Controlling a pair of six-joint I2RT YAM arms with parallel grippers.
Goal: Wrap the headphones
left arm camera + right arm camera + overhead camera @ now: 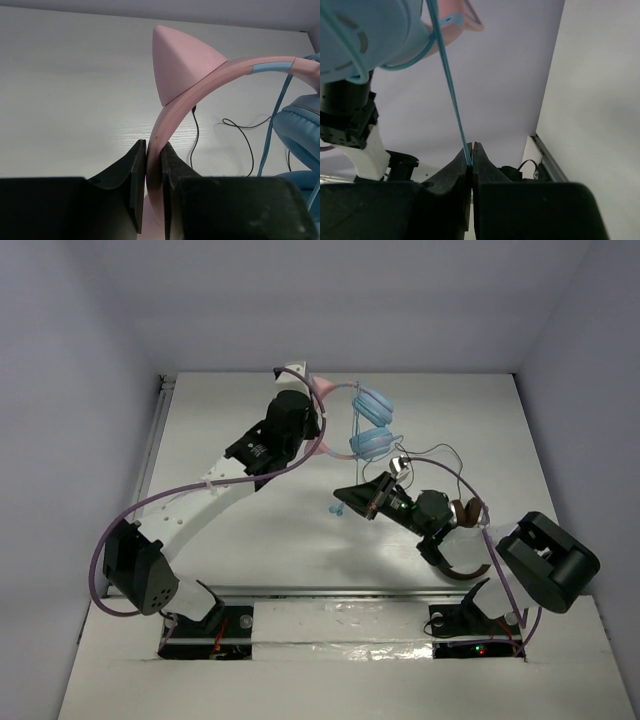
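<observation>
The headphones have a pink headband (336, 390) with a cat ear (180, 60) and light-blue earcups (374, 422). They are held up at the back middle of the table. My left gripper (316, 418) is shut on the headband (200, 82), with the band pinched between its fingers (153, 150). My right gripper (343, 500) is below and in front of the earcups. It is shut on the thin light-blue cable (451, 90), which runs taut up from the fingertips (471, 149) to an earcup (360, 35).
Brown-and-silver headphones (464, 512) lie under my right arm. A loose thin black cable (440, 453) curls on the table behind them and also shows in the left wrist view (240, 132). White walls enclose the table at the back and sides.
</observation>
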